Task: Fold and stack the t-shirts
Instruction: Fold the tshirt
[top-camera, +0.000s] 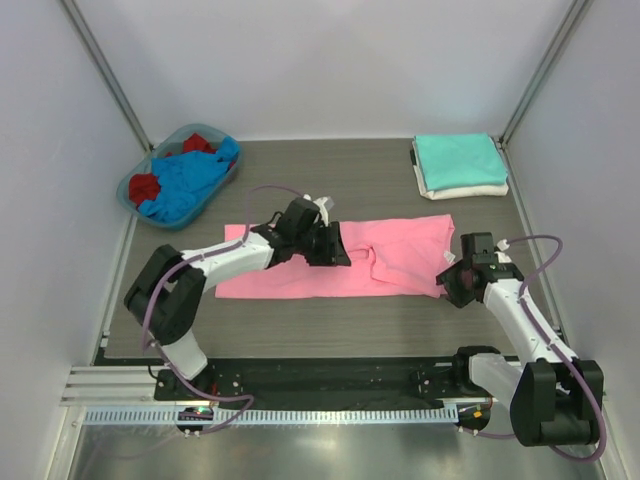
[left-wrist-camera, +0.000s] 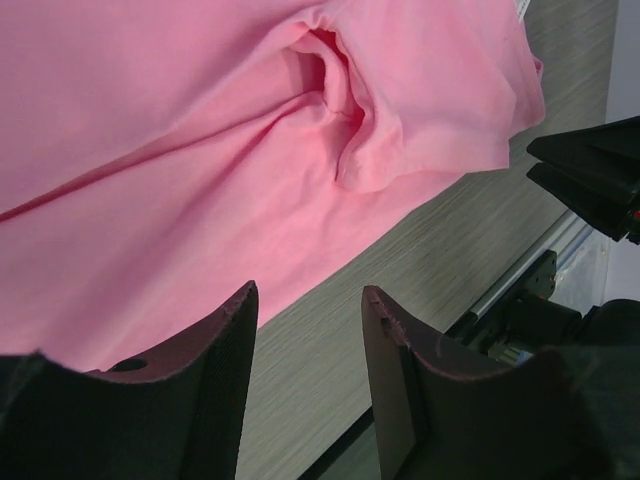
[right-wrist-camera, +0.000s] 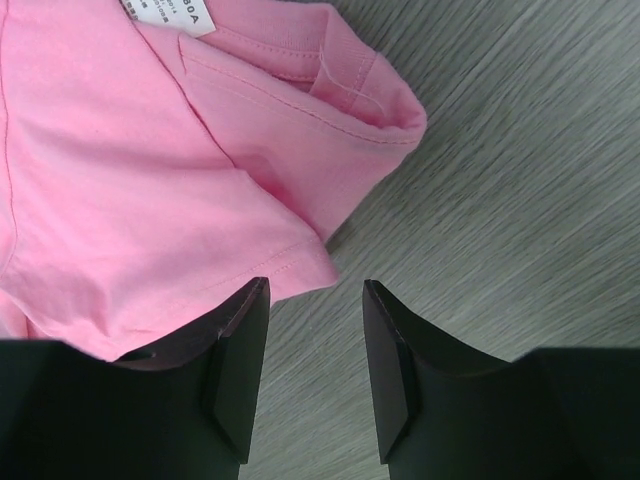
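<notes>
Pink t-shirt (top-camera: 390, 258) stretched across middle of table (top-camera: 300, 322); left gripper (top-camera: 335, 250) over its centre, right gripper (top-camera: 452, 282) at its right end, both parted, empty. Risk: pinching only 1 layer, pulling fold crooked.

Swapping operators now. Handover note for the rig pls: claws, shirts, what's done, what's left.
Left claw: open, empty, above the middle of the pink t-shirt.
Right claw: open, empty, at that shirt's right end.
Done: teal t-shirt folded and stacked on the folded white t-shirt, far right corner.
In progress: the pink one lies as a long strip mid-table, bunched near its middle, not yet folded to stack size.
Left: finish and stack pink, then the blue t-shirt and red t-shirt, both crumpled in the basket, far left.
</notes>
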